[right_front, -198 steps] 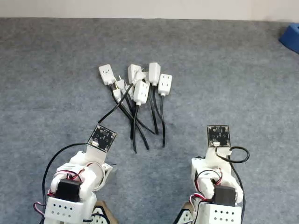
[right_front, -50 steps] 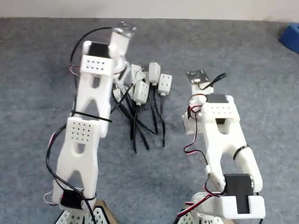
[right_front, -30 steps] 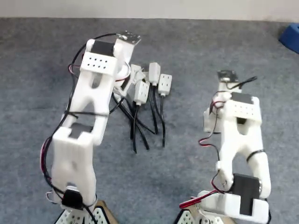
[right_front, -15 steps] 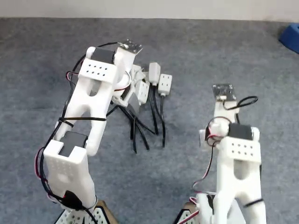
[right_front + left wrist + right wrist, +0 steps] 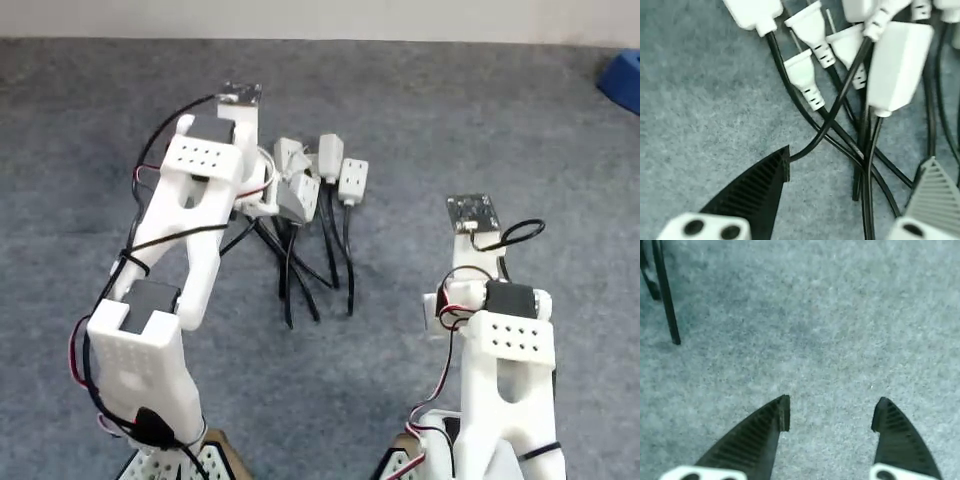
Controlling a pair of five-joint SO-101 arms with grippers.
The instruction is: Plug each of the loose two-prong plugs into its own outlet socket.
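Note:
Several white outlet sockets (image 5: pixel 330 156) and white two-prong plugs on black cords (image 5: pixel 290 270) lie in a tangle on the grey carpet. My left arm (image 5: pixel 205 170) stretches over the left side of the pile. In the left wrist view my left gripper (image 5: pixel 858 155) is open just above the crossing cords (image 5: pixel 840 135), with loose plugs (image 5: pixel 802 75) and one socket block (image 5: pixel 897 65) right ahead of its fingertips. My right arm (image 5: pixel 490 300) stands to the right of the pile. My right gripper (image 5: pixel 834 401) is open over bare carpet, holding nothing.
A blue object (image 5: pixel 625 80) sits at the far right edge. Cord ends (image 5: pixel 665 300) reach into a corner of the right wrist view. Grey carpet (image 5: pixel 500 130) lies open around the pile, and a pale strip (image 5: pixel 320 18) runs along the far edge.
Both arms rose from their folded pose. The left arm reached over the pile and its wrist has swung slightly left; the right arm drew back toward the near side.

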